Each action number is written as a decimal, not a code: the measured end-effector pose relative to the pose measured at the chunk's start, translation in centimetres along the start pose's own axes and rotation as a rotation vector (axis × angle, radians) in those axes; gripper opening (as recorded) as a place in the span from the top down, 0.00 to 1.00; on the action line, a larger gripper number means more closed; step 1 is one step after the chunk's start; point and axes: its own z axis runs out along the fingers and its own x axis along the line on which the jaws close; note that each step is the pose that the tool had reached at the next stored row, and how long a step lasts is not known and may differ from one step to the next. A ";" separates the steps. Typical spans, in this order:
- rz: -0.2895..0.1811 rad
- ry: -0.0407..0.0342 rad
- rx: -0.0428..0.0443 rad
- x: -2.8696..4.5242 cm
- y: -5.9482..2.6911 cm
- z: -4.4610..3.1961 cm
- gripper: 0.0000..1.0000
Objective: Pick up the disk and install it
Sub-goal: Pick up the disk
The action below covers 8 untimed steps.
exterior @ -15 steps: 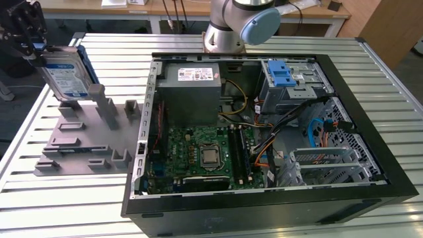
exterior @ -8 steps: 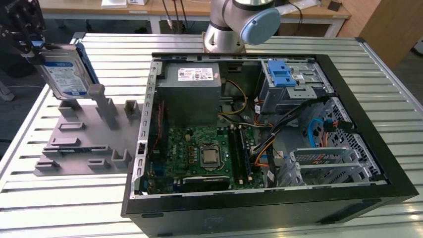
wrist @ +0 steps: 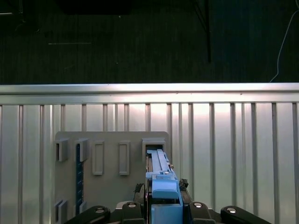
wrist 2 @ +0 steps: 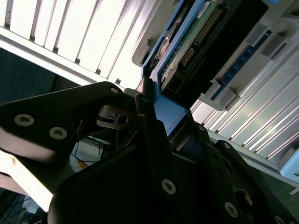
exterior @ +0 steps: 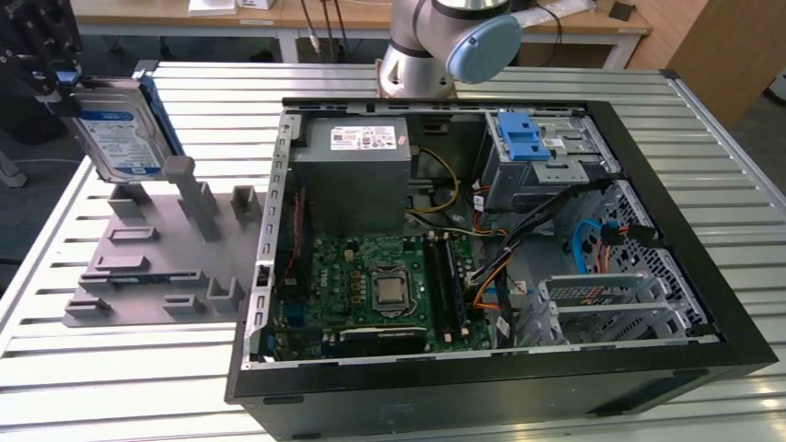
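Observation:
The disk (exterior: pixel 117 138) is held on edge at the exterior view's upper left, its white-and-blue label facing the camera and blue rails along its sides. Its lower end hangs above the far posts of the grey holder plate (exterior: pixel 147 267). My gripper (exterior: pixel 55 87) is at the disk's upper end, shut on it. In the first wrist view the disk (wrist: pixel 159 163) appears edge-on, with the black fingers (wrist: pixel 135 189) on either side of its blue rail. The second wrist view shows the disk's circuit-board side (wrist 2: pixel 187 51).
An open computer case (exterior: pixel 687 276) lies on the slatted metal table (exterior: pixel 737 138), taking up the exterior view's middle and right. Inside are a grey power supply box (exterior: pixel 356 175), a motherboard (exterior: pixel 381 285) and a silver drive cage with a blue latch (exterior: pixel 528 138). The arm's base (exterior: pixel 430 46) stands behind the case.

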 end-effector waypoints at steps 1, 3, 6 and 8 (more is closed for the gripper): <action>0.000 0.0000 0.0000 0.00 0.00 -0.09 0.63; 0.000 -0.0001 0.0002 0.00 0.01 -0.23 0.63; 0.000 0.0000 0.0001 -0.01 0.01 -0.42 0.63; 0.000 0.0000 0.0000 -0.01 0.01 -0.59 0.63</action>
